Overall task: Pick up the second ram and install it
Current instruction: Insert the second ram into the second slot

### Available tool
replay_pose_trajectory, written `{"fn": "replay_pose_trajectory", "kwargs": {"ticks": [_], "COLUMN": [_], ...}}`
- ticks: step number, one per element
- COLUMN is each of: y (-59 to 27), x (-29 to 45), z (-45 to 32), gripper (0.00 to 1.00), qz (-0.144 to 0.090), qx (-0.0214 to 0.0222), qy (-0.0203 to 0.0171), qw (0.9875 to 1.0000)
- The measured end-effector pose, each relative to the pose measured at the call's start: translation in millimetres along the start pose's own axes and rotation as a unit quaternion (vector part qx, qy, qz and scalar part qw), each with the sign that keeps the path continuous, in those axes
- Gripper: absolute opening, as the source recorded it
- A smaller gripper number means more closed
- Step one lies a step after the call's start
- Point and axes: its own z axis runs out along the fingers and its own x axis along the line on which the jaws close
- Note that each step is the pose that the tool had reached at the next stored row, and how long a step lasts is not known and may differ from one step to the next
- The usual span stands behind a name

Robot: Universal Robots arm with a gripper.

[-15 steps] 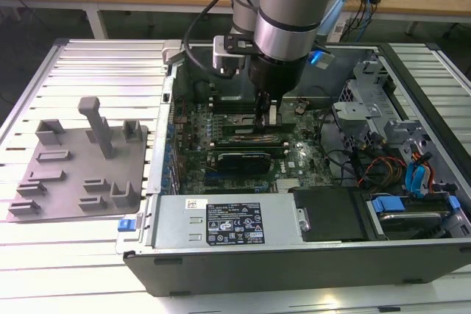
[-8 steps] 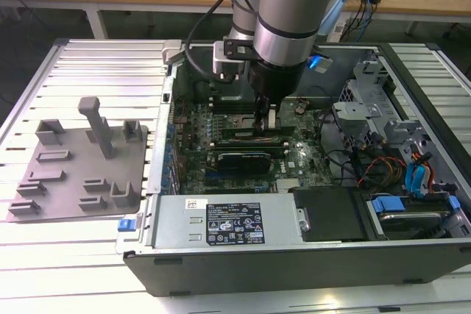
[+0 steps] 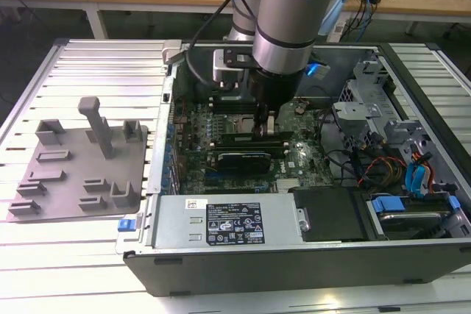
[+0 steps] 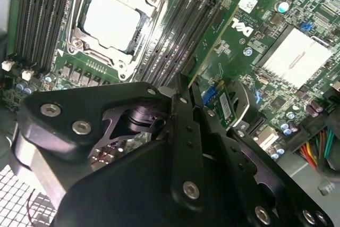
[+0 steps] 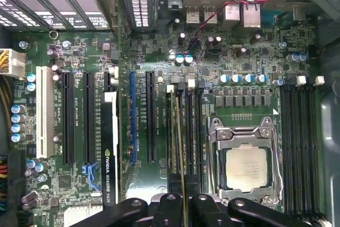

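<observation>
Slatted metal workbench [image 3: 96,71] carrying an open computer case [image 3: 309,255] and, at the exterior view's left of the case, a grey holder tray [image 3: 77,167]. Inside the case, the gripper [image 5: 181,206] stands over the motherboard [image 5: 85,195], fingers closed narrowly on the second ram [image 5: 180,147], held edge-on in the slots just beside the CPU socket [image 5: 245,166].

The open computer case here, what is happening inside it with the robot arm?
The arm has its tool lowered into the open computer case, over the green main board. The tool is shut on a thin green memory stick, held on its edge above the black memory slots beside the processor socket. The stick is lined up along the slots; whether it is fully seated cannot be told. The grey holder tray lies on the table beside the case.
</observation>
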Motion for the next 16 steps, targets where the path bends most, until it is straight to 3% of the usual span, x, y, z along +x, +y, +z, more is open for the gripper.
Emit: {"fn": "replay_pose_trajectory", "kwargs": {"ticks": [3,6,8,11,13,16], "y": [1.7,2.6,5.2,7.5,7.5,7.7], "x": [-3.1,-2.9,-5.2,-9.3,-11.2,-13.2], "z": [3.6,8.5,10.9,13.0,19.6,23.5], "gripper": [0.11,0.11,0.11,0.11,0.11,0.11], "qz": [0.004,0.036,0.044,0.046,0.046,0.031], "qx": [0.0003,0.0024,0.003,0.0032,0.0032,0.0022], "qy": [-0.0003,-0.0016,-0.002,-0.0021,-0.0017,-0.001], "qw": [1.0,0.9994,0.999,0.9989,0.9989,0.9995]}}
